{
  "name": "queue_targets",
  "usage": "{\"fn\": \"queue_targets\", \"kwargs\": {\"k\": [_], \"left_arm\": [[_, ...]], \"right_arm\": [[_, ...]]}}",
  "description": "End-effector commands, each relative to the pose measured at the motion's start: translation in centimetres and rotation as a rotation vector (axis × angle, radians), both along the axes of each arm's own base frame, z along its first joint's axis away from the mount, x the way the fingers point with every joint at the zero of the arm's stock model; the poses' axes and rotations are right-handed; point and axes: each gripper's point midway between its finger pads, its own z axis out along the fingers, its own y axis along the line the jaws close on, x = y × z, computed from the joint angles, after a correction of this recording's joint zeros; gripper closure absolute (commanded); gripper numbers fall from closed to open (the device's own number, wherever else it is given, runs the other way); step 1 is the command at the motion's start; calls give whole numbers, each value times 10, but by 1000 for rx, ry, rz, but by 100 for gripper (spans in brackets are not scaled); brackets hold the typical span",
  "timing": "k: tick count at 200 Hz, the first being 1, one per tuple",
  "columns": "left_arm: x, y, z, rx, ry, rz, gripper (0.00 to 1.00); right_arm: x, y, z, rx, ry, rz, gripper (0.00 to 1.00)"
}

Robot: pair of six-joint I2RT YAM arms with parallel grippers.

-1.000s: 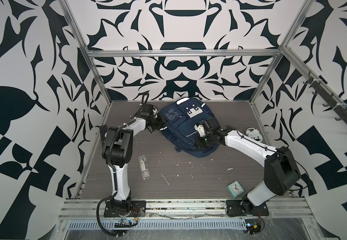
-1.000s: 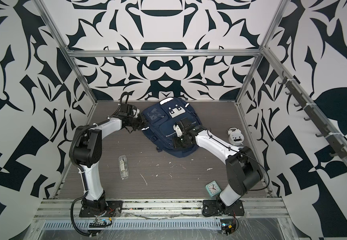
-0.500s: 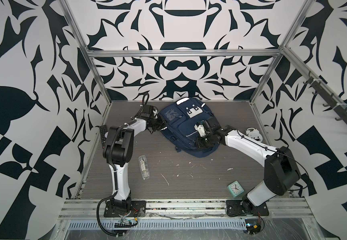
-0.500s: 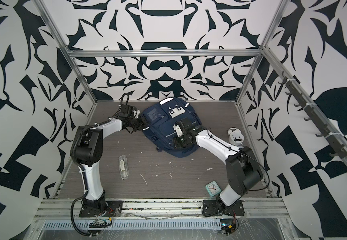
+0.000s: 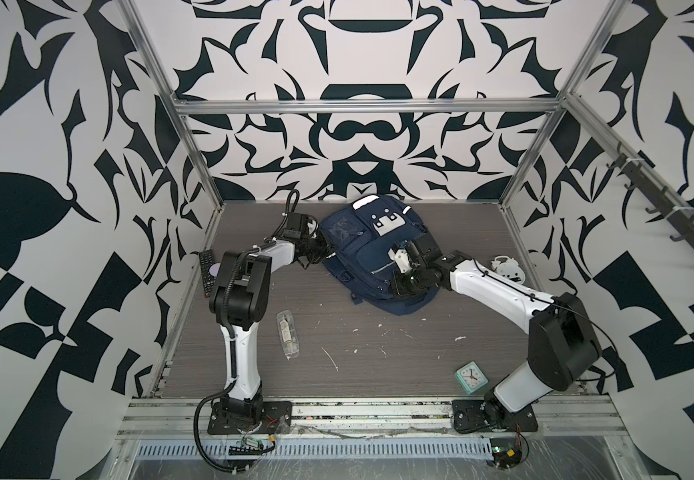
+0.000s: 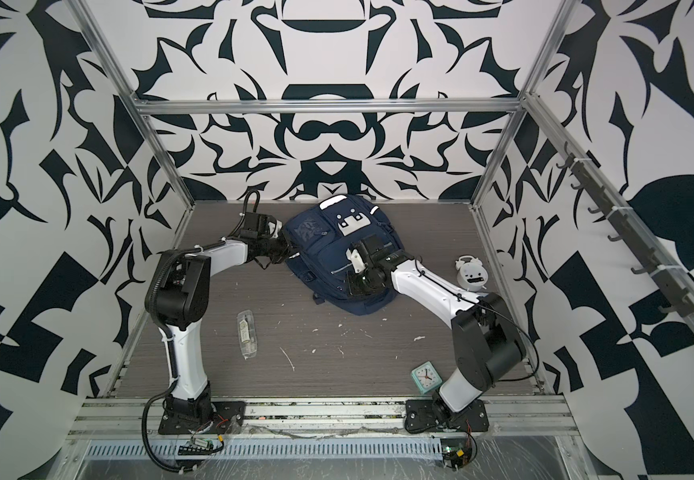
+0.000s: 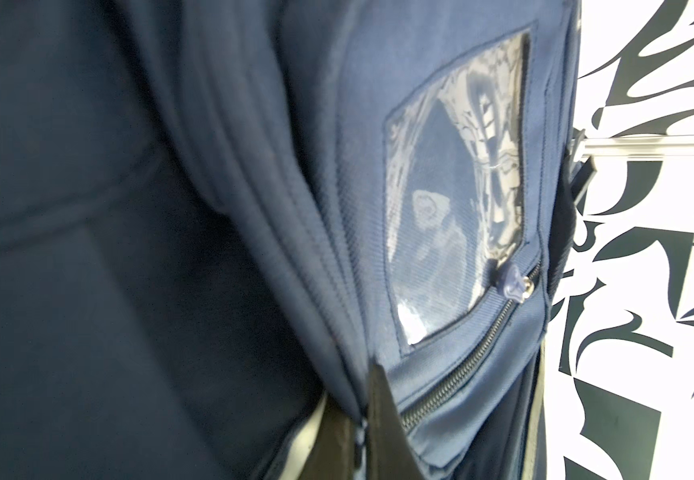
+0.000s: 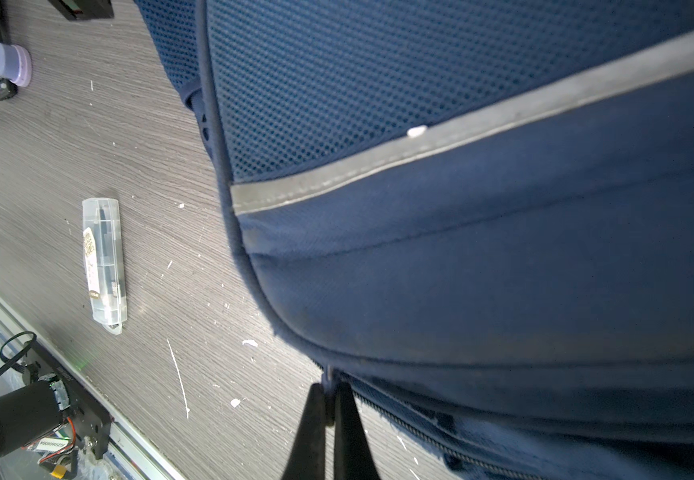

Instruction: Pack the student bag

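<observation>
Fingers (image 8: 310, 436) pinch student bag (image 8: 503, 291); label (image 8: 89, 245) illegible.

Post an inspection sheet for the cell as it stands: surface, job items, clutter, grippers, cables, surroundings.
Surface: grey wood-grain tabletop, with white flecks and scratches across it.
Job's things: student bag lies at the far middle, front pockets up.
Clutter: clear plastic case, mint clock, white gadget, remote at the left edge; all apart from the bag.
Grippers: left gripper shut on the bag's edge beside a zip; right gripper shut on the bag's zip seam.
Cables: wrist cable loops above the left arm; base cable curls by the left base.
Surroundings: patterned walls, aluminium frame, hook rail on the right wall.
</observation>
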Motion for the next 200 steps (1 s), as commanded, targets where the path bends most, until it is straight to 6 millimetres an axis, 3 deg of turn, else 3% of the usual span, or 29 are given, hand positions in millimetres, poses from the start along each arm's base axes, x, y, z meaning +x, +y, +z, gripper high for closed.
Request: {"fn": "queue_targets", "kwargs": {"k": [1,32,71,104,158,200], "left_arm": [[-7,9,7,-8,-11,49,100],[-18,28,24,-23,-63,149,100],[-29,29,36,-57,-66,155,100],[-36,32,39,-50,-69,156,100],[-50,47,36,-36,-57,178,100],[-67,67,26,-23,-30,216,100]], "right_arm": [[5,5,15,30,-21,8,100],[3,29,17,56,-15,55,100],[-2,74,22,59,-30,149,100],[7,102,27,82,-53,172,100],[45,127,37,101,-119,141,100],[59,132,28,79,-114,135,100]]}}
